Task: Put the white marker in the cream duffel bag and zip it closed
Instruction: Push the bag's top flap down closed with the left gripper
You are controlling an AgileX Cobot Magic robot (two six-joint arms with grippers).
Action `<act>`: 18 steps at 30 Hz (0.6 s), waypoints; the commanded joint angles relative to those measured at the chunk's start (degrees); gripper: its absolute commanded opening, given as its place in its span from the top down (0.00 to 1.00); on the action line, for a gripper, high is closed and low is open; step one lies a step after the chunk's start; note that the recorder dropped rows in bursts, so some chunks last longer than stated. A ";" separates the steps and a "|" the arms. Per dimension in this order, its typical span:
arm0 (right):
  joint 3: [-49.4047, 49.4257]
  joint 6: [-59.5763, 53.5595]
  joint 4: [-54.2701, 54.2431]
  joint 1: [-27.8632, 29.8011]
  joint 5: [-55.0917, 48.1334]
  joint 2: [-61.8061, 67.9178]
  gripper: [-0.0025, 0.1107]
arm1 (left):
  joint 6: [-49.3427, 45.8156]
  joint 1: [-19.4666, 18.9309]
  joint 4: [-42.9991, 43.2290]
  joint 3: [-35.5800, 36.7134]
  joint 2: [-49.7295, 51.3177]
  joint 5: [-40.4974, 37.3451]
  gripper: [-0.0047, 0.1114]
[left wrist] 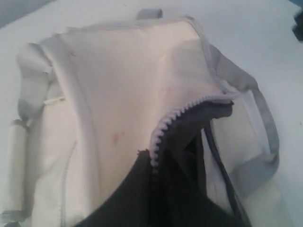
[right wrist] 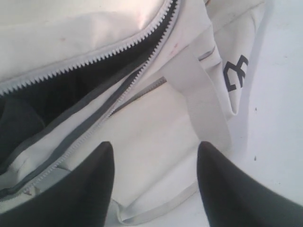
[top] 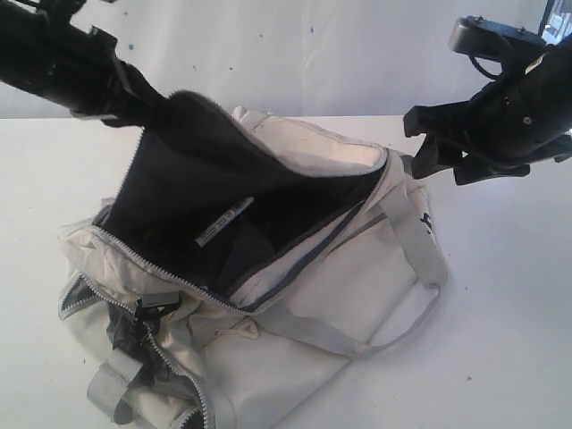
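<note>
Left gripper (top: 141, 96) clenched, apparently pinching lifted flap of cream duffel bag (top: 357, 277); right gripper (right wrist: 154, 189) fingers (right wrist: 90, 189) spread, empty.

White tabletop (top: 500, 340), pale backdrop (top: 357, 54) behind — dark specks scattered across it

The cream duffel bag (top: 313, 299) was soft, matt woven cloth, creased and marked with faint reddish stains. Its lining (top: 179, 188) was black cloth, dull and a little fuzzy along the lifted edge. The straps (top: 322, 331) were grey webbing, flat and matt. The zipper teeth (left wrist: 166, 124) looked like pale moulded plastic set on grey tape. The white marker (top: 223, 222) had a smooth barrel, seemingly plastic, with a slight sheen. The tabletop (top: 509, 349) was white, smooth and matt. The fingers (right wrist: 83, 189) of the right claw (right wrist: 155, 149) were black, smooth and matt, probably plastic
</note>
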State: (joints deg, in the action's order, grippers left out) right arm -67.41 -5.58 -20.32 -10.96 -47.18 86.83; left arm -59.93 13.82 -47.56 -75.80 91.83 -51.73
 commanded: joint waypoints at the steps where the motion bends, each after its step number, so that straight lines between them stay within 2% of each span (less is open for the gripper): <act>1: 0.14 1.74 4.03 0.32 1.66 -0.31 0.54 | 0.46 4.38 9.38 -0.23 -0.53 -3.49 0.96; 7: 0.14 2.94 4.65 1.31 6.04 0.29 0.54 | 3.92 7.15 15.78 -0.23 -0.53 -7.87 0.96; 10: 0.14 3.05 4.16 1.31 8.45 1.67 0.54 | 5.17 7.44 16.89 -0.23 -0.53 -9.91 0.87; 13: 0.14 3.05 3.19 1.31 10.47 3.71 0.54 | 6.13 7.52 16.49 -0.23 -0.53 -11.17 0.69; 18: 0.14 3.05 3.07 1.31 12.43 5.39 0.54 | 6.17 7.52 14.72 0.75 -0.53 -13.03 0.32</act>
State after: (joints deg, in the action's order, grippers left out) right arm -67.41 -2.62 -16.98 -10.27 -36.68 91.67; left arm -54.17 21.12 -31.46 -75.80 91.83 -63.58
